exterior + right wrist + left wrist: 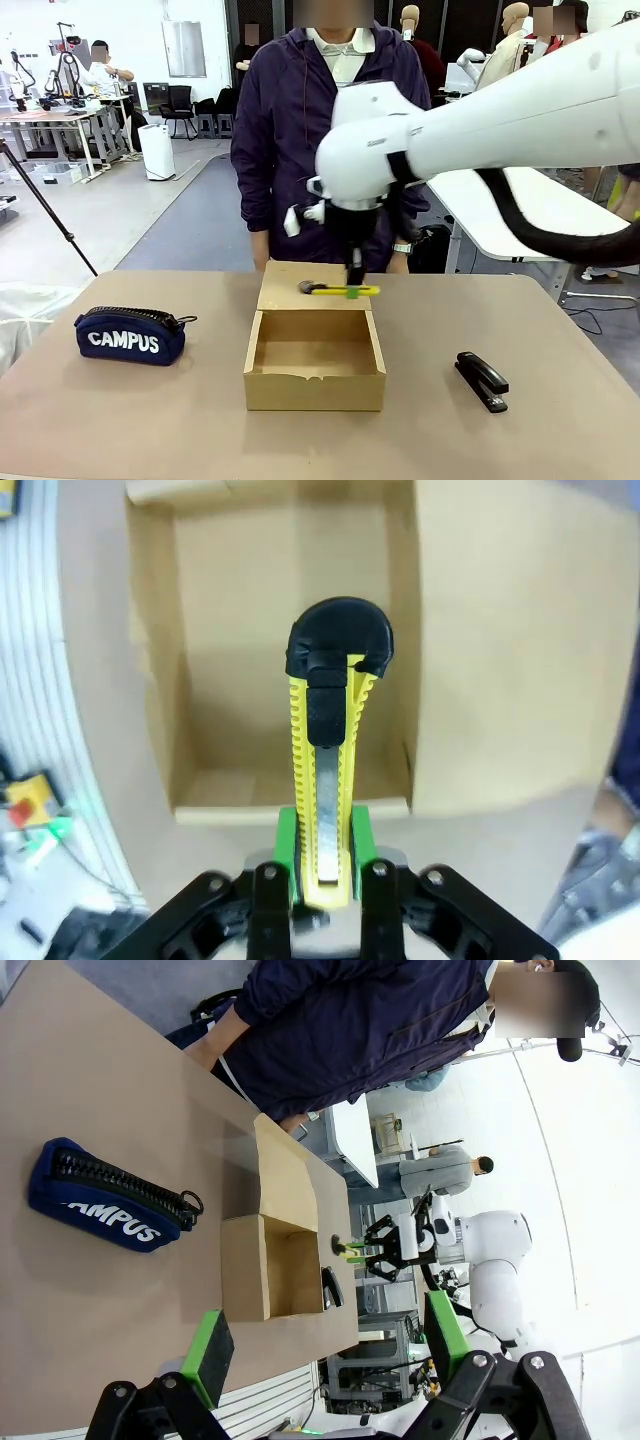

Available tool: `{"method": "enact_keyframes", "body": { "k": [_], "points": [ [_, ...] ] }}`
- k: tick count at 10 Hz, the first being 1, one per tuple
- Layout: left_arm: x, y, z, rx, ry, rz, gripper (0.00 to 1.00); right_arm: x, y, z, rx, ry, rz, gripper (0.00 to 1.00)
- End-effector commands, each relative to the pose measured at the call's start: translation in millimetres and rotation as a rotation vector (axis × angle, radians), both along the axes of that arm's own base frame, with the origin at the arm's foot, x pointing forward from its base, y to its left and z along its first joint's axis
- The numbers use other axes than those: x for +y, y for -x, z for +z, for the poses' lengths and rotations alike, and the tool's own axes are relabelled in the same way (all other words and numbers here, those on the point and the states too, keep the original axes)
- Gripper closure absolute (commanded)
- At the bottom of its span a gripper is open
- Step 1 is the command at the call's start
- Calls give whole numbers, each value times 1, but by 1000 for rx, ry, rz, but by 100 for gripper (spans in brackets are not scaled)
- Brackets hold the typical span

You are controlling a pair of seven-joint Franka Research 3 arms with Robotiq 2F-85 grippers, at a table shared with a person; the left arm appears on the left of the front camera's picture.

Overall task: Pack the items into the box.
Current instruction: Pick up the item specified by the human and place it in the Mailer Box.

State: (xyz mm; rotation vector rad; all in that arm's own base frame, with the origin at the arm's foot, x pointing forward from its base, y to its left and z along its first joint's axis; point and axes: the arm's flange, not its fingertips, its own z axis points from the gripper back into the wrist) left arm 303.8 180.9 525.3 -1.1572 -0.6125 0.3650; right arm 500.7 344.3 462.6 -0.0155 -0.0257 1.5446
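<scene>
Brown cardboard makes up the box (pixel 314 392), which sits mid-desk with its top open. Its hinged lid (pixel 296 273) is folded back flat on the far side, toward the person (pixel 300 120). Looking in from the front, we see four low walls and a bare cardboard floor.

The yellow-and-black utility knife (pixel 342 291) is not in the box. The right gripper (pixel 354 283) pinches it between pressed-together green pads, and it hangs level in the air over the open box, in front of the folded-back lid. Its black end points to the robot's left. From the right wrist camera we see the knife rising out of the pads, its black cap set against the open interior of the box below.

The black stapler (pixel 482 381) lies on the desk (pixel 120 430) to the right of the box, apart from it and closer to the robot's edge.

The navy "CAMPUS" pouch (pixel 130 336) rests on the desk well to the left of the box, its zip drawn along the top. We cannot tell what it holds.

The left gripper (pixel 327 1338) is spread wide, its green pads standing far apart above the desk, with the pouch and the box lying beyond them.
</scene>
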Motion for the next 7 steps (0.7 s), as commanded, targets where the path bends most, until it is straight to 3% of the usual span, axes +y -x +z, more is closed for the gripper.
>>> {"method": "enact_keyframes", "body": {
  "k": [1, 5, 7],
  "points": [
    [0, 0, 2, -15, 16, 2, 0, 17, -3, 0, -11, -3, 43, 100],
    [0, 0, 2, -15, 16, 2, 0, 0, 0, 0, 0, 0, 0, 100],
    [0, 0, 2, -15, 16, 2, 0, 22, 6, -24, -2, 76, 30, 100]
  ]
}}
